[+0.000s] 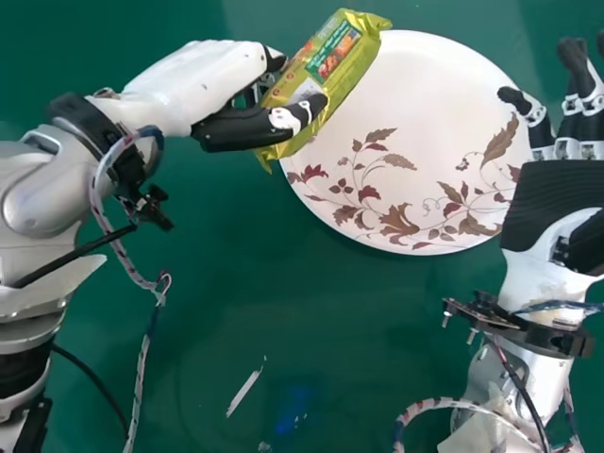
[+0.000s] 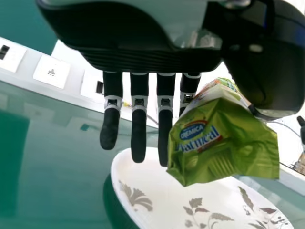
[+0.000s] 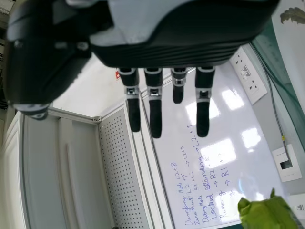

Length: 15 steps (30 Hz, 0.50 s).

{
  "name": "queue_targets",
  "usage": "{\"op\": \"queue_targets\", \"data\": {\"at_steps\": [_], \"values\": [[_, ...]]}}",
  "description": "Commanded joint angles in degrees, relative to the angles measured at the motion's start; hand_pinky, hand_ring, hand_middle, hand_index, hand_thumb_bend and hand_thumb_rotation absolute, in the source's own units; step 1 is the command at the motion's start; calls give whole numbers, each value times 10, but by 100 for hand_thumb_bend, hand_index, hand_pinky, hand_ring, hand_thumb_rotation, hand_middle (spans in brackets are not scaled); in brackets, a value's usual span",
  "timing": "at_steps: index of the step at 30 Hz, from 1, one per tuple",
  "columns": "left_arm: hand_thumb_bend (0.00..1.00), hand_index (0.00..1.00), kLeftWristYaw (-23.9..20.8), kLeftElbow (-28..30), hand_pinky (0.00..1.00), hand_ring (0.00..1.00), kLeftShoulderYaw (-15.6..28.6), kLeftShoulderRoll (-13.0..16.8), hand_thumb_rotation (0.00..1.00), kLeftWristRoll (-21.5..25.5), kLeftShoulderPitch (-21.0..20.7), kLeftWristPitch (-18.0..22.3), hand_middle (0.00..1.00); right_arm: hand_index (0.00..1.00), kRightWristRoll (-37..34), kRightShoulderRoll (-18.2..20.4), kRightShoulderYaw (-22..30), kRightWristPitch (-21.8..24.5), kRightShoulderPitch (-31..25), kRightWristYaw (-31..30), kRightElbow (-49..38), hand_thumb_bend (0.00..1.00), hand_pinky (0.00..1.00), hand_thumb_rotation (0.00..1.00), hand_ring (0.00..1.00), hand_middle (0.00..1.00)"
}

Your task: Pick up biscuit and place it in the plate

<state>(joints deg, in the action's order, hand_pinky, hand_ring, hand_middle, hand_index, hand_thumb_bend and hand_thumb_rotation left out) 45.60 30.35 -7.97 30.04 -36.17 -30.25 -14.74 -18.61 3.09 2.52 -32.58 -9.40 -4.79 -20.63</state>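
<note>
The left hand (image 1: pixel 203 80) pinches the biscuit (image 1: pixel 330 61) between thumb and fingers, the green-gold packet slanting out past them above the rim of the plate (image 1: pixel 425 94). Below those fingers, the plate lies on the bench (image 1: pixel 236 311). The right hand (image 1: pixel 547 203) has its fingers loosely spread near the plate's opposite side

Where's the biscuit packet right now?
In the head view, the biscuit packet is held between the left hand's thumb and fingers, overlapping the left rim of the plate.
</note>
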Motion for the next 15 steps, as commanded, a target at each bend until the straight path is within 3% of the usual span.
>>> {"op": "queue_targets", "data": {"at_steps": [1,9,13,15], "values": [[51,52,2,-6,26,42,-11,9,0,7,-19,6,46,79,-1,12,0,-6,-7,0,0,88,55,39,67,71],[51,51,30,-22,26,43,-42,24,0,-4,-57,-7,46,80,-1,10,-1,-7,-8,-2,1,87,50,39,65,68],[51,51,39,-38,26,43,-62,20,0,-10,-75,-16,46,81,-2,7,3,-5,-7,-3,4,87,57,39,70,74],[51,51,38,-46,26,43,-70,13,0,-11,-78,-19,46,81,3,8,4,-5,-6,1,5,88,57,38,68,73]]}}
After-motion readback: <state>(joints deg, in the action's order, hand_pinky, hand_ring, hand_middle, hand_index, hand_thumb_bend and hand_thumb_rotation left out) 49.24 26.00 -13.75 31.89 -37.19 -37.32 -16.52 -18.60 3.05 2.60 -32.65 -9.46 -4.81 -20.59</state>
